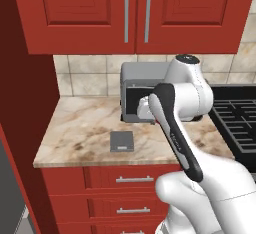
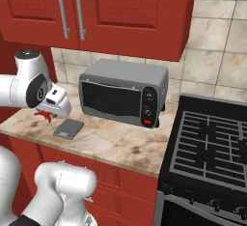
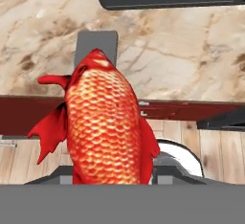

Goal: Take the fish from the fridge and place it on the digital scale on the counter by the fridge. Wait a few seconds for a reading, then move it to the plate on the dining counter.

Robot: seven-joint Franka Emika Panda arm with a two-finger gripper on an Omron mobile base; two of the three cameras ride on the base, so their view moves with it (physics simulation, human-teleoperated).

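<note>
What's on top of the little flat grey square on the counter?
Nothing rests on the small flat grey digital scale; its top is bare in both base views. In the hand view, the red-orange fish held in the gripper covers its near part.

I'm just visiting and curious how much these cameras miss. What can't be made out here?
- Jaws: in the hand view the fish covers part of them, so their hold on it is hidden.
- Fish, right base view: only red fins peek out below the white hand.
- Microwave, left base view: the arm blocks its front.
- Digital scale: any reading is too small to tell.
- Stove: cut off by the right edge.
</note>
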